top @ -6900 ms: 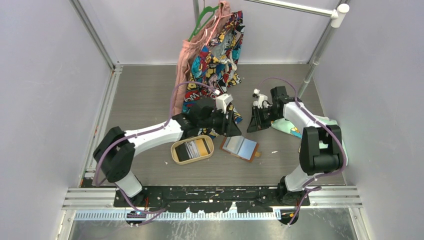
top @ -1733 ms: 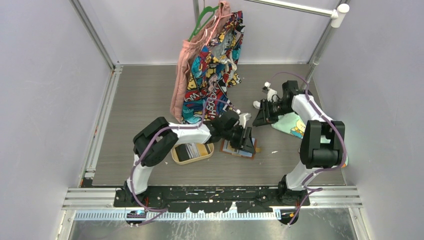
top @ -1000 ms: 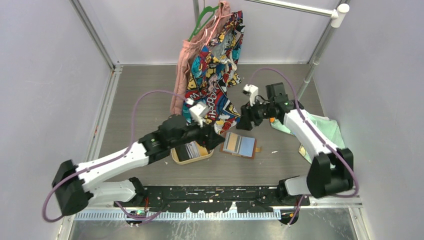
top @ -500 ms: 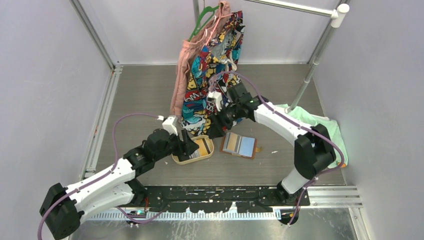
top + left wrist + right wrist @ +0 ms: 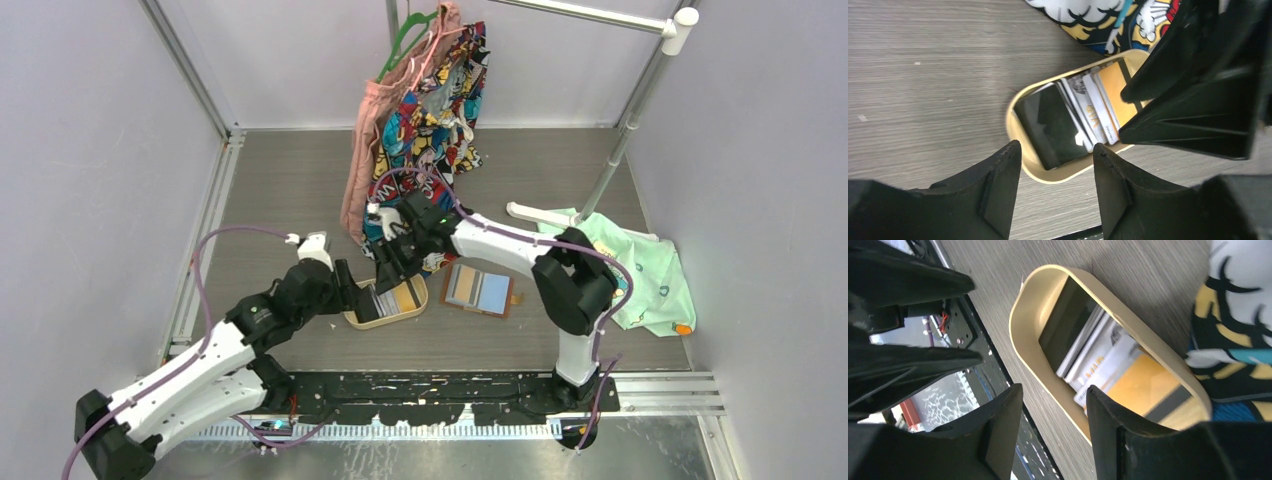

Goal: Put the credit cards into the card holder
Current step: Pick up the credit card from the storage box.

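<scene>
1. Currently, the credit cards (image 5: pixel 1073 117) lie overlapped in the oval tray (image 5: pixel 385 323), at lower centre of the overhead view. The black card (image 5: pixel 1048 122) sits at one end of the stack.
2. The card holder (image 5: pixel 480 290) lies opened flat on the table (image 5: pixel 280 190), just right of the tray and not touching it.
3. The left gripper (image 5: pixel 1057 152) has its fingers spread and empty. It hovers over the tray rim beside the black card.
4. The right gripper (image 5: pixel 1054 392) also has its fingers spread and empty. It hangs over the tray from the opposite side, close to the left gripper.
5. Handling (judgement):
   - The cards look thin, stiff, light and slick.
   - Because they overlap, a flat pinch would likely drag several at once.
   - Take one card by a raised, exposed edge, with the fingers across its thickness.
   - Apply moderate pressure only, since the card could squirt free.
</scene>
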